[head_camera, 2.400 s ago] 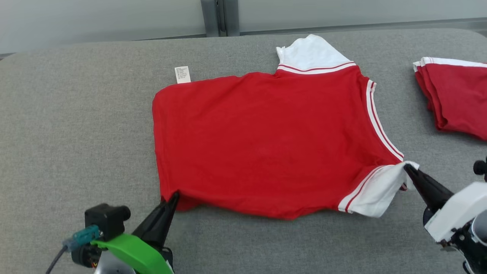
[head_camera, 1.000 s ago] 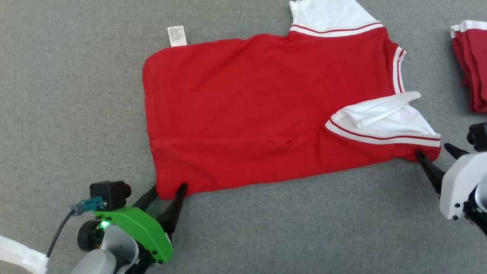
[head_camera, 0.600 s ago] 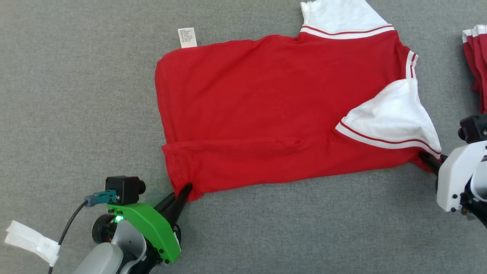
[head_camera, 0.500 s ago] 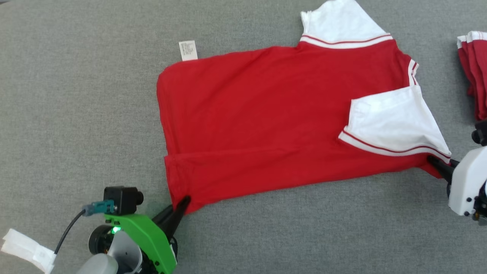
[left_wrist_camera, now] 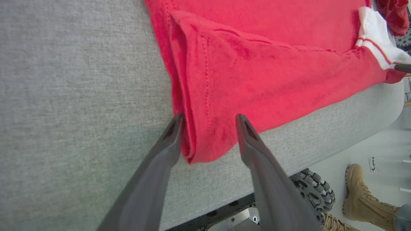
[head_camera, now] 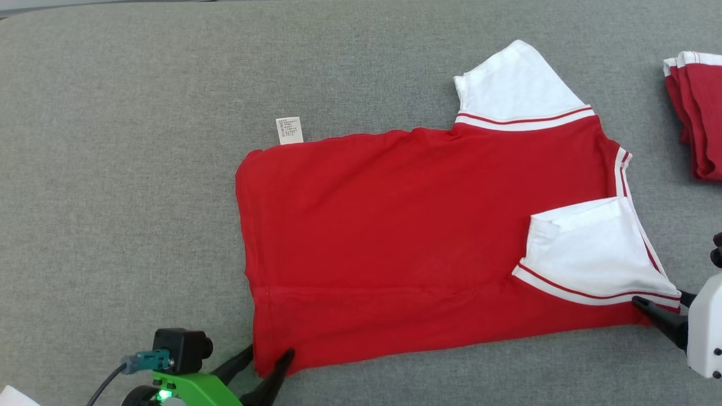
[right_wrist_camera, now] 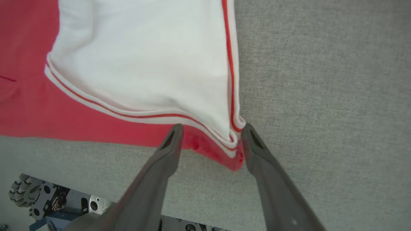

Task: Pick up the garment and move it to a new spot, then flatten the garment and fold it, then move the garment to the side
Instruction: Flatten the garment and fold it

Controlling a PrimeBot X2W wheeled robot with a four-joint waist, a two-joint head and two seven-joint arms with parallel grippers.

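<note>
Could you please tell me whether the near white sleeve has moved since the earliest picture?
Yes. The near sleeve has folded away from the robot onto the shirt's red body, toward the far sleeve, which has stayed put.

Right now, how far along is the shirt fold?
Done: the red shirt lies flat, its near edge and near sleeve folded over on top. In hand: left gripper and right gripper stand open around the near corners. Left: the far sleeve sticks out unfolded; more folds, then moving it aside.
</note>
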